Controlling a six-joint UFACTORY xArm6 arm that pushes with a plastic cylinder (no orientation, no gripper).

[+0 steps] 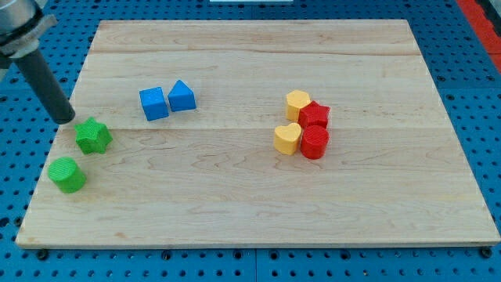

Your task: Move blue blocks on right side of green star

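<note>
A green star [94, 136] lies near the board's left edge. A blue cube [153, 103] and a blue triangular block [182, 96] sit side by side, touching, up and to the right of the star. My tip [66, 118] is at the board's left edge, just up and left of the green star and well left of the blue blocks. It touches no block.
A green cylinder [67, 174] sits below and left of the star. A cluster right of centre holds a yellow hexagon [297, 103], a red star [315, 115], a yellow heart [287, 139] and a red cylinder [314, 142]. The wooden board [250, 211] lies on a blue pegboard.
</note>
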